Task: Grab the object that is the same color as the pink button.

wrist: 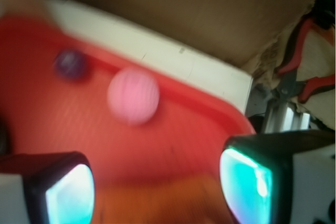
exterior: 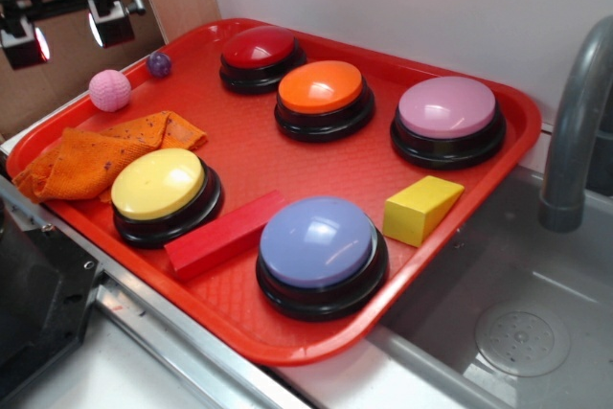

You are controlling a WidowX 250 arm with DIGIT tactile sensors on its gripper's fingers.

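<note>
A small ribbed pink ball (exterior: 110, 90) rests on the red tray (exterior: 249, 155) at its far left corner; the blurred wrist view shows the ball (wrist: 133, 96) ahead of the fingers. The pink button (exterior: 447, 108), a pale mauve dome on a black base, stands at the tray's right back. My gripper (exterior: 69, 34) hangs above and in front of the ball at the top left, open, nothing between its fingers (wrist: 247, 184). In the wrist view my gripper (wrist: 157, 190) hovers over tray and orange cloth.
A dark purple ball (exterior: 159, 64) lies right of the pink one. An orange cloth (exterior: 91, 155), yellow (exterior: 158, 184), red (exterior: 259, 47), orange (exterior: 321, 86) and blue-lavender (exterior: 316, 241) buttons, a red bar (exterior: 225, 234) and yellow wedge (exterior: 421, 208) share the tray. A sink and faucet (exterior: 575, 122) lie right.
</note>
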